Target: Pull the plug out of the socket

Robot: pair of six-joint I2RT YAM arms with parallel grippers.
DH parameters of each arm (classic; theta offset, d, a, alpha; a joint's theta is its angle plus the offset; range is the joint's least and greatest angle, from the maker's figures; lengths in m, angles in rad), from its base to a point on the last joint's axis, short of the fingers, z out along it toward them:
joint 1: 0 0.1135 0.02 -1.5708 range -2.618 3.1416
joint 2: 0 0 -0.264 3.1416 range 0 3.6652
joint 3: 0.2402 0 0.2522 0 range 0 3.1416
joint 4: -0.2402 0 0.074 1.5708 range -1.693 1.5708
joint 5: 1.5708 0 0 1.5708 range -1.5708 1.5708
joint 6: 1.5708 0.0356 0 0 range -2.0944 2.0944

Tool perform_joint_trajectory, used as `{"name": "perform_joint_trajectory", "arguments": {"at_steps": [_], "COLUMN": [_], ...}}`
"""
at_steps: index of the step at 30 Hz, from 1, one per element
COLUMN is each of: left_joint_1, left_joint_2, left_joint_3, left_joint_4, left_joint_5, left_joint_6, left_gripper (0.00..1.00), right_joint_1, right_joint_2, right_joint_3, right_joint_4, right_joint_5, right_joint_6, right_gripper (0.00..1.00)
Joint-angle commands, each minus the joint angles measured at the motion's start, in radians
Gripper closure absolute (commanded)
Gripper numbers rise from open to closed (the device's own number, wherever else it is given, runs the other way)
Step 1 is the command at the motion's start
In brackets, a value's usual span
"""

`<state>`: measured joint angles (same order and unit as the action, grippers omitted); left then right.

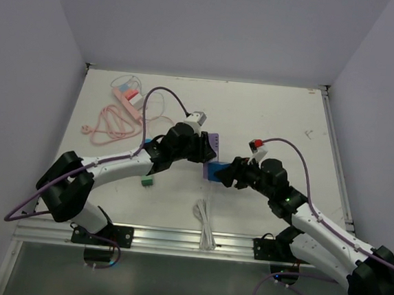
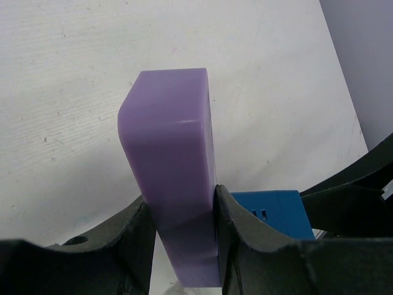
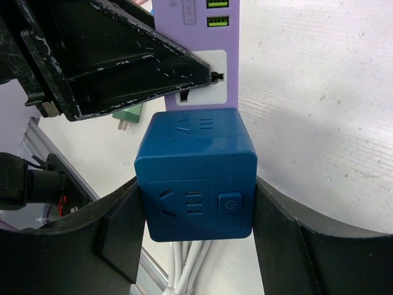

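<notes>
White cable (image 1: 204, 227) lies nearest, and runs from the front edge of the counter (image 1: 269, 112) up toward the blue cube adapter (image 3: 196, 153), which I take as the plug of this task. The right hand (image 3: 199, 236) is closed on this cube, one finger on each side wall, and leaves free the face with the round power button. The cube is held above the middle of the counter, pressed against the socket face of the purple power strip (image 2: 169, 135).

Just behind, the left hand (image 2: 184, 224) clamps the strip by its socket face and its back, probably to hold it while the other hand pulls.

The strip is held in the air, narrow edge down, with its long axis going away from the arms and its socket face turned to the right, toward the cube. The cube has no real long axis. Its pins are hidden, but they should point left into the strip, so I judge the pull must go straight to the right.

A green plug (image 1: 147, 180) lies apart beside the left arm, and pink cable (image 1: 113, 123) is coiled at the far left.
</notes>
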<state>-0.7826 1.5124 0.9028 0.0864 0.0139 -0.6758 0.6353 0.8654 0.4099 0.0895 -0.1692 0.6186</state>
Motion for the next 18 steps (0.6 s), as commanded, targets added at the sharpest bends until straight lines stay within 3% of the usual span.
{"name": "perform_joint_trajectory", "arguments": {"at_steps": [1,18], "left_joint_1": [0.048,0.051], "left_joint_2": [-0.031,-0.087], "left_joint_3": [0.001,0.079], "left_joint_4": [-0.085,-0.228], "left_joint_5": [-0.310,-0.540], "left_joint_6": [0.200,0.349], "left_gripper": [1.00,1.00], "right_joint_1": [-0.003,-0.003], "right_joint_2": [-0.040,-0.118], "right_joint_3": [0.050,0.208], "right_joint_4": [-0.086,-0.316], "right_joint_5": [0.034,0.049], "right_joint_6": [-0.051,-0.132], "right_gripper": [1.00,1.00]}}
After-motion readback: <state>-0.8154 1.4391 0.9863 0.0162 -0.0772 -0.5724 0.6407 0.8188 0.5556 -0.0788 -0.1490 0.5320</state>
